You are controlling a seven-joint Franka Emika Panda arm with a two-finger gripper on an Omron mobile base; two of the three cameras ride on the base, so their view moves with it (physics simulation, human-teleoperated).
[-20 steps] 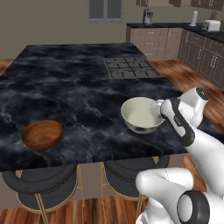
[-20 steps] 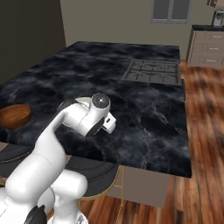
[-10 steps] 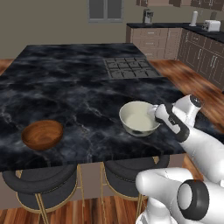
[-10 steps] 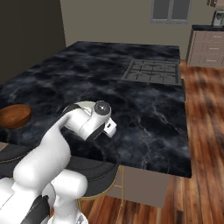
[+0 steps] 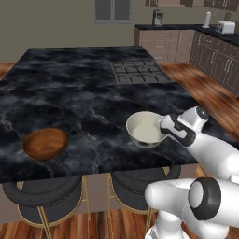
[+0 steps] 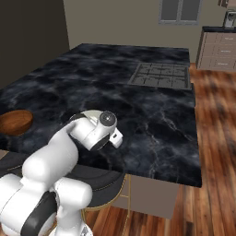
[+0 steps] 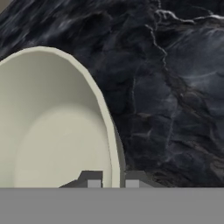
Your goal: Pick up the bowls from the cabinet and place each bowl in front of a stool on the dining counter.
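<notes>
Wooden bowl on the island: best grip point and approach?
Take the wooden bowl by its rim, from above, one finger inside and one outside the wall. It sits upright and open on the dining counter, near the stool-side edge; its rounded outside offers no flat faces. The gripper is pinching the cream bowl the same way.

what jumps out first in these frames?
The cream-white bowl near the dining counter's front edge, its rim pinched between the fingers, one tip inside and one outside. Then the wooden bowl sitting alone to its left, above a stool, and the black cooktop farther back.
</notes>
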